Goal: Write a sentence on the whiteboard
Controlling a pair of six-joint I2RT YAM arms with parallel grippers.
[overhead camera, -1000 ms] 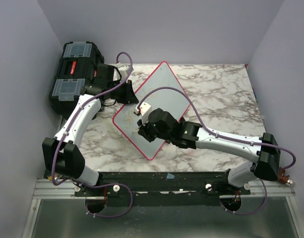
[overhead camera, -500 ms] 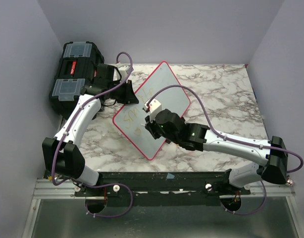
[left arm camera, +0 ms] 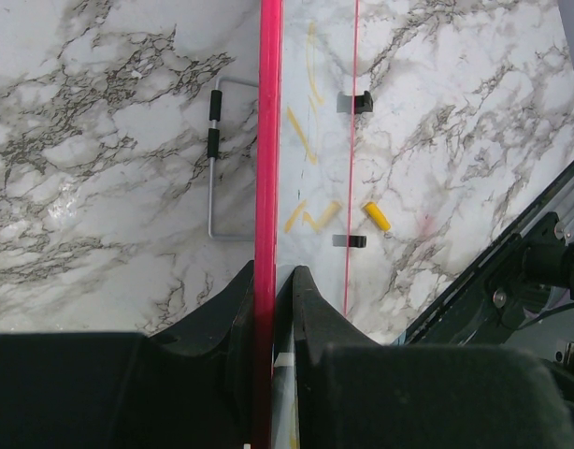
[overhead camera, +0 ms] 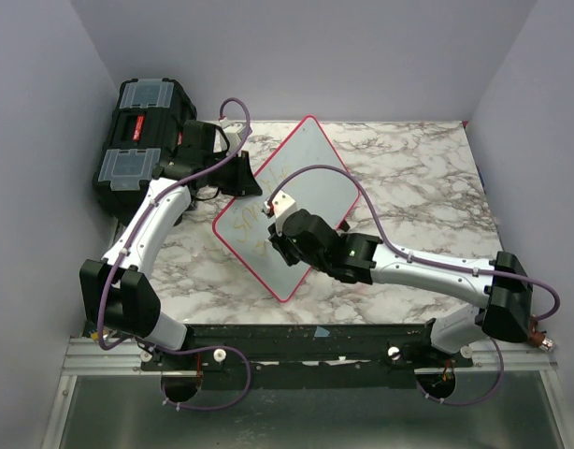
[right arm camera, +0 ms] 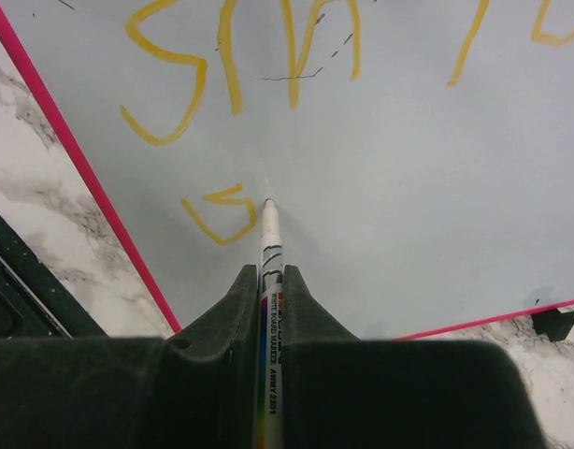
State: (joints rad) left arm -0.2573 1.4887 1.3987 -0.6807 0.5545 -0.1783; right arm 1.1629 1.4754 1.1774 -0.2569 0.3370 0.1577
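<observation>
1. Resting on a marble table (overhead camera: pixel 408 178), the whiteboard (overhead camera: pixel 301 145) is turned cornerwise like a diamond, left of the table's middle. It has a thin pink-red frame.
2. The left gripper (overhead camera: pixel 245 182) reaches in from the board's upper left side. In the left wrist view, the left gripper (left arm camera: pixel 273 276) has its two black fingers pressed against either side of the pink frame, clamped on the whiteboard's edge.
3. The right gripper (overhead camera: pixel 276 238) hangs over the board's lower half. In the right wrist view, the right gripper (right arm camera: pixel 269 276) is closed tightly around a white marker (right arm camera: pixel 268 234).
4. The marker's tip touches the white surface.
5. The sentence (right arm camera: pixel 229 65) is in yellow-orange handwriting. One line of large letters runs across the board above the marker tip.
6. A small curled yellow mark (right arm camera: pixel 217 215) begins a second line, just left of the tip.
7. A black toolbox (overhead camera: pixel 142 131) sits at the table's far left corner, behind the left arm.
</observation>
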